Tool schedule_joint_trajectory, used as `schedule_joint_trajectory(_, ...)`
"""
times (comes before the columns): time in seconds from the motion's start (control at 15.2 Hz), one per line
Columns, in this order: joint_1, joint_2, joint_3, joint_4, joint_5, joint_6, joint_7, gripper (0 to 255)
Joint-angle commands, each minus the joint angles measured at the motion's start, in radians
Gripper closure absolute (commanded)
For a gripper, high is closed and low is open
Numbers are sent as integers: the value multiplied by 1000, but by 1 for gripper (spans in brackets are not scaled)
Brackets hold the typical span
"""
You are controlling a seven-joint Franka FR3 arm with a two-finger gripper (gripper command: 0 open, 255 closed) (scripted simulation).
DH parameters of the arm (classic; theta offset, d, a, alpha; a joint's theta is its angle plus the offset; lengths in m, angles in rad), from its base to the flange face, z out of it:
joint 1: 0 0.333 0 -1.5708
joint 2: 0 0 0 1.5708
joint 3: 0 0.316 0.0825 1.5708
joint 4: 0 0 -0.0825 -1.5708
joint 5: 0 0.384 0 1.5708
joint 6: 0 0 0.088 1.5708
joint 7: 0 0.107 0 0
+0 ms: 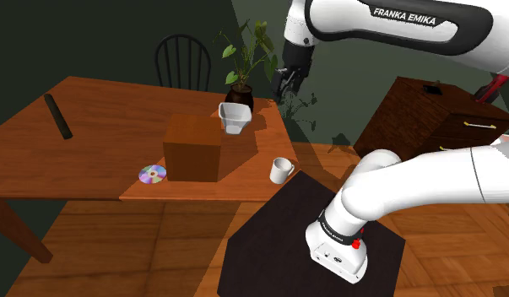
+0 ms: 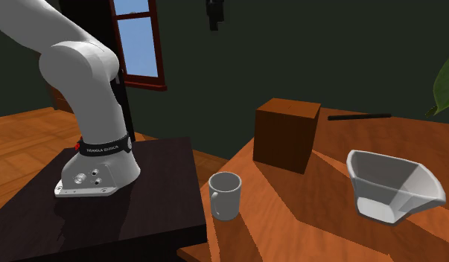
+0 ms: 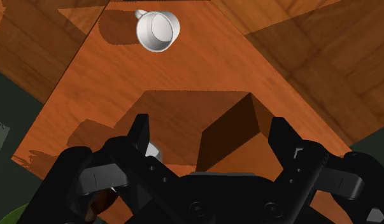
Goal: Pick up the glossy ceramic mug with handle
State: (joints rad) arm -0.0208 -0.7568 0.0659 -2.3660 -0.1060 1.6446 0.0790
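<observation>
The white glossy mug (image 1: 281, 170) stands upright near the table's corner closest to the stand, its handle on the stand side. In the second exterior view the mug (image 2: 225, 196) sits at the table's near edge. My gripper (image 1: 287, 89) hangs high above the table, away from the plant and well clear of the mug. From the second exterior view the gripper (image 2: 214, 16) shows at the top edge. In the wrist view the fingers (image 3: 139, 133) stand wide apart around nothing: the gripper (image 3: 211, 135) is open, with the mug (image 3: 157, 30) far beyond them.
A brown box (image 1: 194, 148) stands mid-table with a white angular container (image 1: 234, 118) behind it and a potted plant (image 1: 241, 84) further back. A disc (image 1: 152, 175) and a black bar (image 1: 58, 116) lie toward the shoulder view's left. A dresser (image 1: 438, 118) stands at its right.
</observation>
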Motion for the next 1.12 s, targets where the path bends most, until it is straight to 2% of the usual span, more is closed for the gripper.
schedule_joint_trajectory(0.0,0,0,0,0,0,0,0,0)
schedule_joint_trajectory(0.59,-38,-15,-81,-296,-32,289,-18,0)
schedule_joint_trajectory(1.06,-86,78,-149,-469,-72,560,-34,0)
